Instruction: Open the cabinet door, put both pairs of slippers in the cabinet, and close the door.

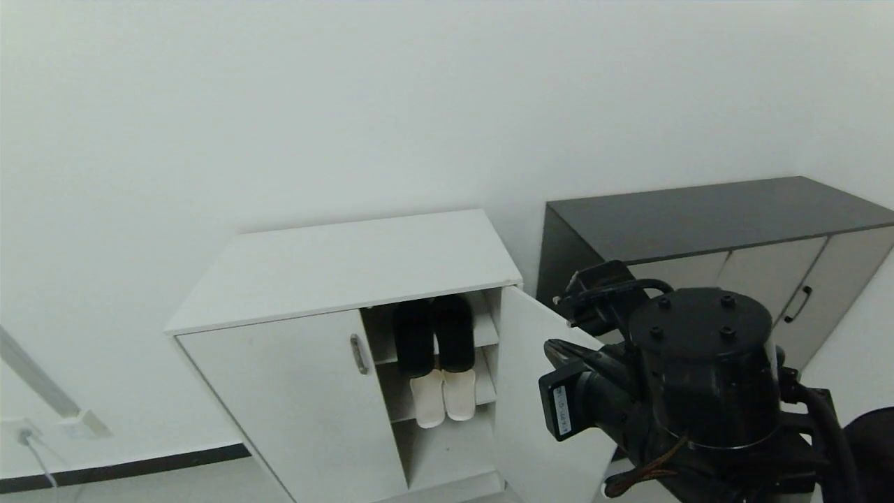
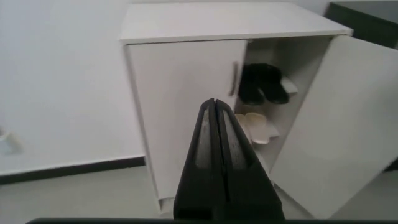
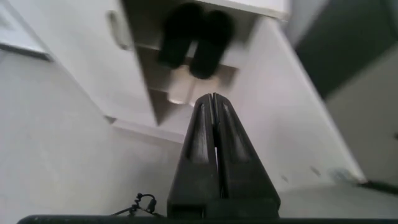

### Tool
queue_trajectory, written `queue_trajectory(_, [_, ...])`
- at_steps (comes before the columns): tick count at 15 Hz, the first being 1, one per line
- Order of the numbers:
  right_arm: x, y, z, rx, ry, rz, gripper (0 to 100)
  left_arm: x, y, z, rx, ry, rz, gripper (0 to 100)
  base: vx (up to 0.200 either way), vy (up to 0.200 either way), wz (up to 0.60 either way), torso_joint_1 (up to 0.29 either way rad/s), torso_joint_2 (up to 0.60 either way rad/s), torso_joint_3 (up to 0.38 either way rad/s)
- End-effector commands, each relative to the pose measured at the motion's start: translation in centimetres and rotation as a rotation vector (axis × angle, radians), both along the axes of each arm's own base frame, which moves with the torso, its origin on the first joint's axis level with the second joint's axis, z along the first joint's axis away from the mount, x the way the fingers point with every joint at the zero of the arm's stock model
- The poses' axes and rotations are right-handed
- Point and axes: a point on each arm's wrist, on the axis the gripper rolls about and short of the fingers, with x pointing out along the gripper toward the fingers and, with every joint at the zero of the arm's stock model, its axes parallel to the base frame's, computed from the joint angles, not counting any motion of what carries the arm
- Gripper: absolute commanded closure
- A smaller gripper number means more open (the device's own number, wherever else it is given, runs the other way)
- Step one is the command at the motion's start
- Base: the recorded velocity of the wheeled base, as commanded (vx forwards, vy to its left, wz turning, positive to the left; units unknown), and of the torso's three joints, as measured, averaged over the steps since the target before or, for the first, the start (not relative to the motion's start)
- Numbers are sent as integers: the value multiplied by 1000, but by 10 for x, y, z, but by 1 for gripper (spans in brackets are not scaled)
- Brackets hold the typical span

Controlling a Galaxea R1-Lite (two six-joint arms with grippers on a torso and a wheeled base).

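The white cabinet (image 1: 342, 269) is seen against the wall; its right-hand door (image 1: 520, 391) is swung wide open toward the robot, while the left-hand door (image 1: 279, 398) is shut, its handle (image 1: 359, 354) at the inner edge. The black slippers (image 1: 434, 335) are laid side by side on the upper shelf; the white slippers (image 1: 443, 397) are set just beneath them on the next shelf, their ends jutting a little past its front edge. A dark sideboard (image 1: 712, 216) is placed near the cabinet, on the robot's right.

The left pincer (image 2: 215, 104) is clenched with nothing between its fingers and is held well apart from the cabinet, pointed at the shut door; the right pincer (image 3: 213, 98) is likewise clenched and empty, aimed up at the open compartment with the open door just beside its line.

Both pairs are judged to be stowed; closing the door is judged to be the step in hand. For the next move, the outer face of the open door would need to be met by the right pincer and pushed round on its hinge until it is flush; the jutting white slippers may need to be cleared by the door.
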Motion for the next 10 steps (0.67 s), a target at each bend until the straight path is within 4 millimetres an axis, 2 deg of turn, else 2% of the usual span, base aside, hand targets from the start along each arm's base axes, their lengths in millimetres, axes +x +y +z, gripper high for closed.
queue_trajectory(1, [6, -3, 0, 7, -1, -14, 100, 0, 0, 0, -1, 1, 0, 100, 0, 0, 0, 0, 0, 0])
queue_trajectory(5, [7, -3, 0, 9, 1, -10, 100, 0, 0, 0, -1, 1, 0, 100, 0, 0, 0, 0, 0, 0])
queue_trajectory(10, [11, -5, -2, 7, 5, -17, 100, 0, 0, 0, -1, 1, 2, 100, -200, 0, 0, 1, 2, 3])
